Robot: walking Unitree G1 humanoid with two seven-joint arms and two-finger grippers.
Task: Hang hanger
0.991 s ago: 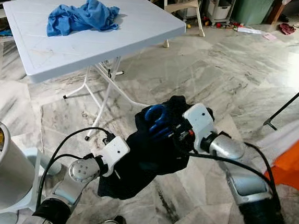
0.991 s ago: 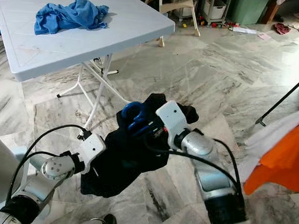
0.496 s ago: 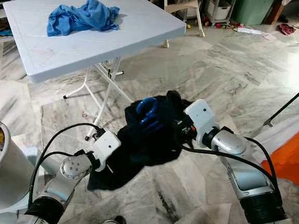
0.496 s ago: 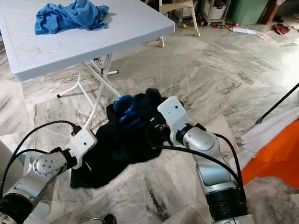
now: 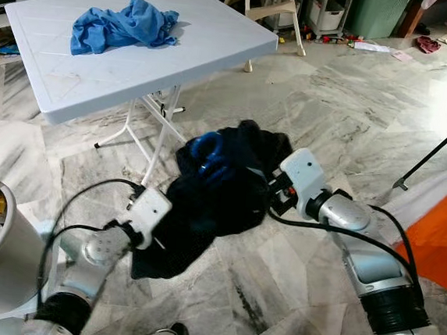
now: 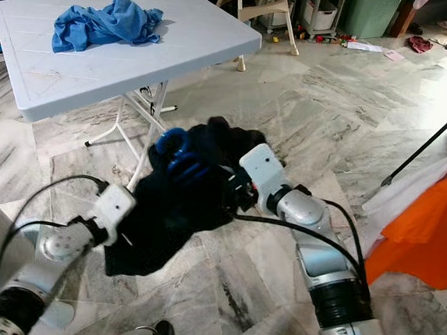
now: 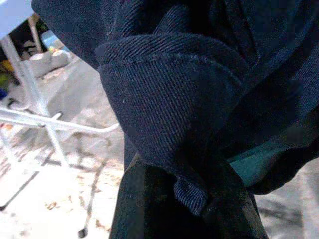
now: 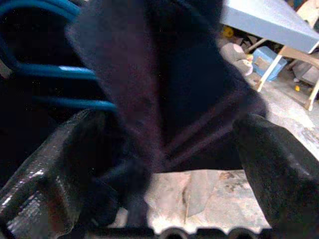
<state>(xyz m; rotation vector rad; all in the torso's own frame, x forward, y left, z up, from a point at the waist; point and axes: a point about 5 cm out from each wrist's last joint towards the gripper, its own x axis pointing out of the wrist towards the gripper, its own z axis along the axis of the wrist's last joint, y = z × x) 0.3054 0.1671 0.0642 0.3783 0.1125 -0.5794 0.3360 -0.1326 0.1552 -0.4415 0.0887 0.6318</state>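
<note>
garment (image 5: 212, 206) and blue hanger (image 5: 207, 152) shifted left | no writing legible

You have open marble floor (image 5: 330, 114) ahead; the white folding table (image 5: 132, 50) (legs splayed) blocks your left.

Silver jointed arms are ending in white boxy wrist housings, with black cables looping alongside them. The right gripper (image 8: 164, 164) is showing thick, black, rough-textured fingers (image 8: 50, 169).

No text, label, brand or number can be read anywhere; the distant floor clutter is perhaps too small.
</note>
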